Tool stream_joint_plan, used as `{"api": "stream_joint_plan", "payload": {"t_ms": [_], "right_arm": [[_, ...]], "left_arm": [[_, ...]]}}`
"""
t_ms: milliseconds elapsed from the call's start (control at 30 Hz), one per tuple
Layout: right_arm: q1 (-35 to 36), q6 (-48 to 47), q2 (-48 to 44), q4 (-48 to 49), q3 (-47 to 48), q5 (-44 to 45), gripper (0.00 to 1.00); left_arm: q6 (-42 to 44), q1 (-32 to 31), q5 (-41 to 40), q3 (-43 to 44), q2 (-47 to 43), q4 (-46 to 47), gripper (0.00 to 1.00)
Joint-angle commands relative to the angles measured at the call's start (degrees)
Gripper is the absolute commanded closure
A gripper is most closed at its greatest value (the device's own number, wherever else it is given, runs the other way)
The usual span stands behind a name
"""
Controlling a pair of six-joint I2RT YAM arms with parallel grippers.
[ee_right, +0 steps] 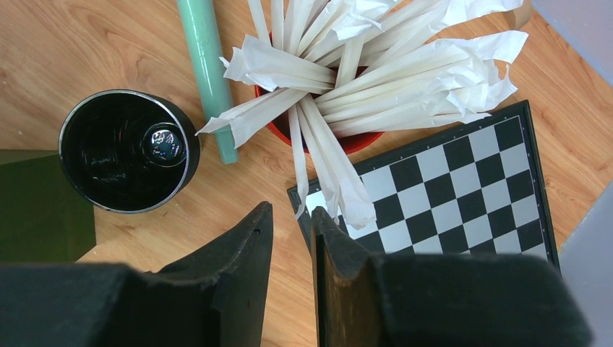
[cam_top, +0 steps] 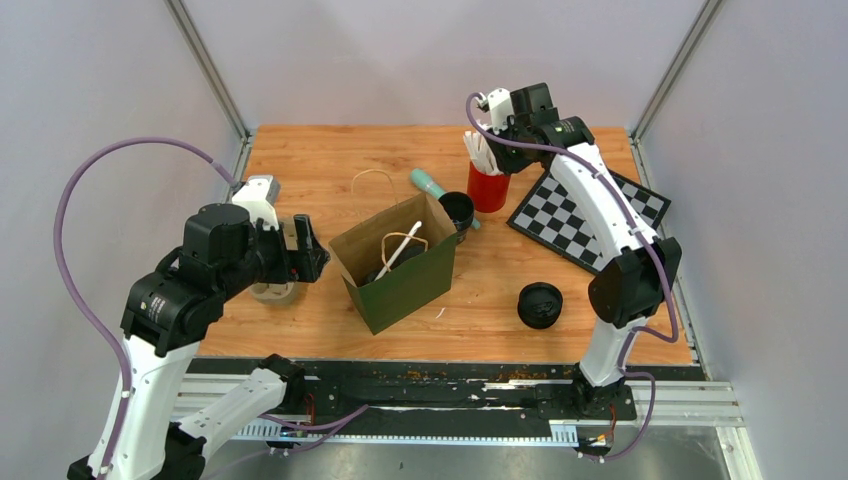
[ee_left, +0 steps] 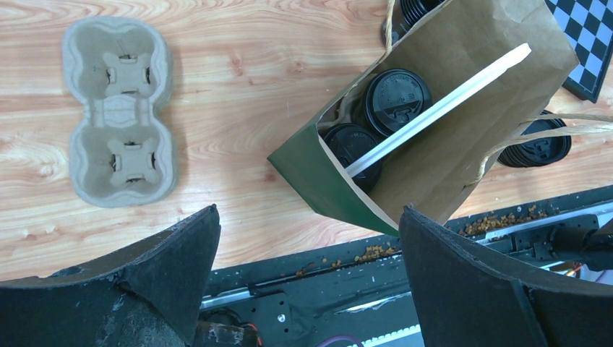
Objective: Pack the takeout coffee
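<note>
Judging by the layout, well into packing, at the straw step. At left of the top view, left hand (cam_top: 312, 248) spread fully wide and empty, hanging over the desk (cam_top: 300, 160) just above the pulp cup carrier (ee_left: 119, 112), unused. In the centre, paper bag (cam_top: 400, 285) standing open, holding two lidded cups (ee_left: 396, 97) and one wrapped straw (ee_left: 441, 101) leaning out. Just right of it, an open black cup (ee_right: 130, 148) and a teal tube (ee_right: 209, 72) lying flat, both crowding the red cup (cam_top: 488, 188) of straws. Above that, right hand (ee_right: 293, 217) narrowed to a slit; cannot tell whether a straw tip is pinched. Next calls for lifting one straw clear of the bunch, then swinging left over the black cup to the bag mouth. Far right, chessboard (ee_right: 448, 195), with a black lid (cam_top: 540, 305) lower in the frame.
</note>
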Motion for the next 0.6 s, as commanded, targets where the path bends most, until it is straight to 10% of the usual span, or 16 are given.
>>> {"api": "stream_joint_plan", "payload": {"t_ms": [0, 400, 567], "right_arm": [[0.2, 0.2, 0.9, 2.3, 0.3, 1.2, 0.73], [0.3, 0.8, 2.9, 3.1, 1.7, 0.2, 0.75], [0.2, 0.3, 2.7, 2.9, 2.3, 0.6, 0.97]], "left_arm": [[0.8, -0.1, -0.5, -0.1, 0.2, 2.3, 0.0], [1.0, -0.1, -0.8, 0.0, 0.9, 2.4, 0.0], [1.1, -0.1, -1.0, 0.2, 0.8, 2.2, 0.0]]}}
